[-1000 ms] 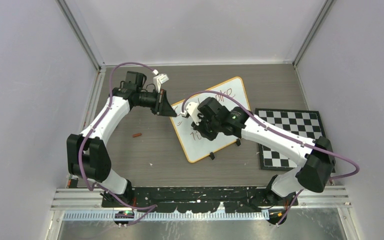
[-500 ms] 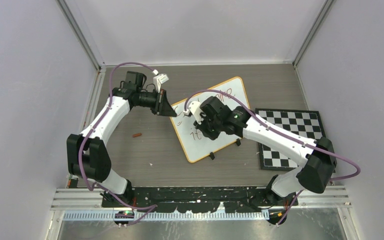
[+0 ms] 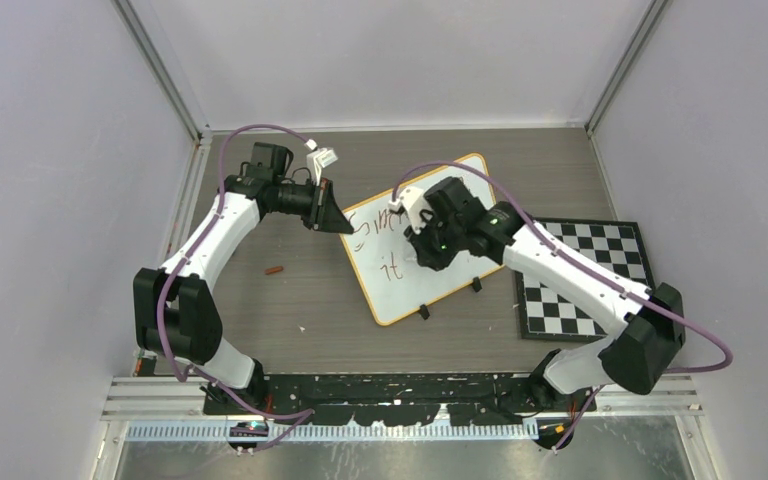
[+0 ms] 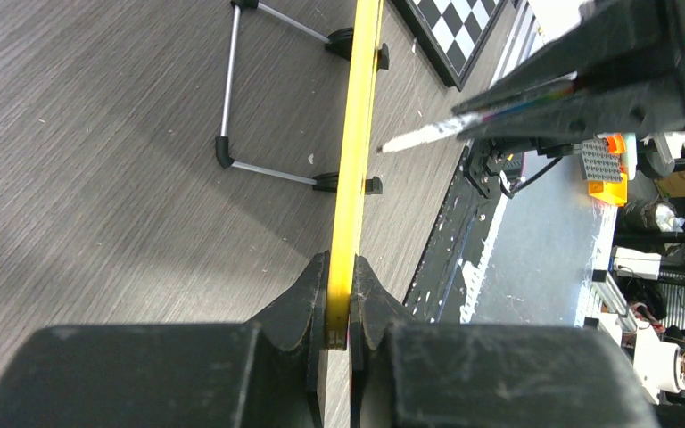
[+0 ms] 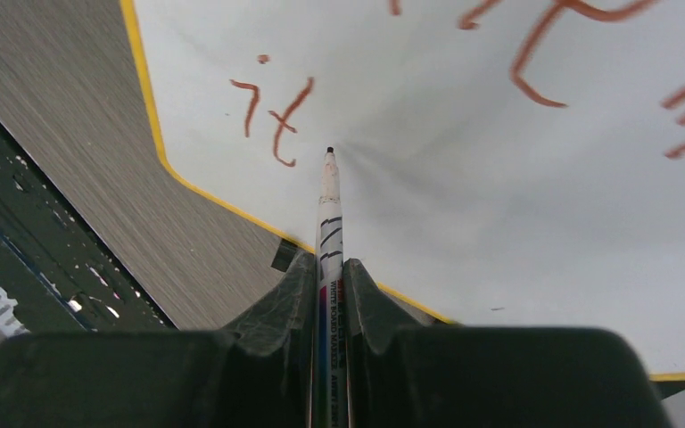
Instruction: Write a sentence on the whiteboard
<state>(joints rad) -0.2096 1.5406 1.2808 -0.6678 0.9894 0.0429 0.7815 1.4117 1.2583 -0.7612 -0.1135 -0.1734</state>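
Note:
The whiteboard [image 3: 405,295] stands tilted on the table, its yellow rim [image 4: 358,134] seen edge-on in the left wrist view. My left gripper [image 3: 336,219] is shut on the board's left rim [image 4: 340,272]. My right gripper [image 3: 428,243] hovers over the board's middle, shut on a white marker [image 5: 329,214]. The marker's dark tip sits just right of the red-brown word "it" [image 5: 273,111], close to the white surface [image 5: 499,196]. An upper line of the sentence [image 3: 367,228] shows partly; the right arm hides the rest. The marker also shows in the left wrist view [image 4: 428,134].
A black-and-white checkered mat [image 3: 585,270] lies right of the board, under the right arm. A small red-brown cap [image 3: 276,269] lies on the table to the left. The board's black feet [image 3: 423,312] and wire stand [image 4: 226,98] rest on the wood-grain table.
My right gripper has moved right and a little toward the back with the marker, uncovering "it" and the start of the upper line. The left arm has held still.

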